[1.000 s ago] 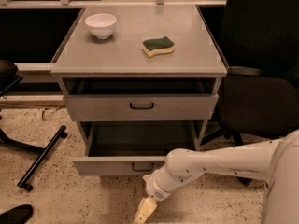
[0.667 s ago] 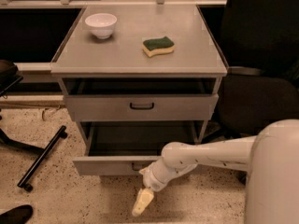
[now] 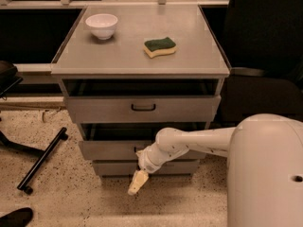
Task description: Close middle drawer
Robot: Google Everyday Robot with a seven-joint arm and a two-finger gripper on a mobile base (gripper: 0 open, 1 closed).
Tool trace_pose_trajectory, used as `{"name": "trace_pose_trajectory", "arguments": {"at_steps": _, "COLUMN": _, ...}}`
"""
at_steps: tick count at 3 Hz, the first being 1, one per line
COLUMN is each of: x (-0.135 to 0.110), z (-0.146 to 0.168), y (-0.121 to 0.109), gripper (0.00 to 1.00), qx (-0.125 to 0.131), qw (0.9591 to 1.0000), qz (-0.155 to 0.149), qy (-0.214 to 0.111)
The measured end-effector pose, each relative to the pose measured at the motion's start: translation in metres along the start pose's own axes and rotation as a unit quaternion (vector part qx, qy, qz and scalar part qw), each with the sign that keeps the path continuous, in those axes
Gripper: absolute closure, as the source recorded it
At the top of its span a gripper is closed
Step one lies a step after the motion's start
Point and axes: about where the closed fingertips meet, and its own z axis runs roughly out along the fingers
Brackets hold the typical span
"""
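The grey cabinet has three drawers. The middle drawer [image 3: 106, 150] has a low flat front and stands out partway from the cabinet, with a wide dark gap above it. Its small dark handle is mostly hidden behind my arm. My white arm reaches in from the right, and its wrist [image 3: 152, 159] rests against the middle drawer's front near the centre. My gripper [image 3: 136, 183] is pale yellow. It hangs down and to the left, below the drawer front and just above the floor, with nothing in it.
The top drawer [image 3: 142, 109], with a taller front and a dark handle, stands slightly open. A white bowl [image 3: 101, 25] and a green-and-yellow sponge [image 3: 160, 47] lie on the cabinet top. A black chair leg [image 3: 41, 160] lies on the speckled floor at left. A dark chair stands at right.
The middle drawer has slid from well pulled out to about half open. My arm and gripper have moved inward with it.
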Motion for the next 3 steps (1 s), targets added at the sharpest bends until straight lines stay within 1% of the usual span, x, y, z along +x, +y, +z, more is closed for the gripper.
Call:
{"name": "trace_pose_trajectory", "arguments": {"at_steps": 1, "x": -0.005, "z": 0.008, "y": -0.015, "gripper": 0.0, "qx": -0.004, "qw": 0.9999, "qz": -0.013, "qy": 0.0}}
{"name": "trace_pose_trajectory", "arguments": {"at_steps": 2, "x": -0.014, "z": 0.022, "y": -0.052, "gripper": 0.0, "qx": -0.005, "qw": 0.9993, "qz": -0.035, "qy": 0.009}}
{"name": "trace_pose_trajectory", "arguments": {"at_steps": 3, "x": -0.027, "z": 0.029, "y": -0.086, "gripper": 0.0, "qx": 0.007, "qw": 0.9987, "qz": -0.049, "qy": 0.007}}
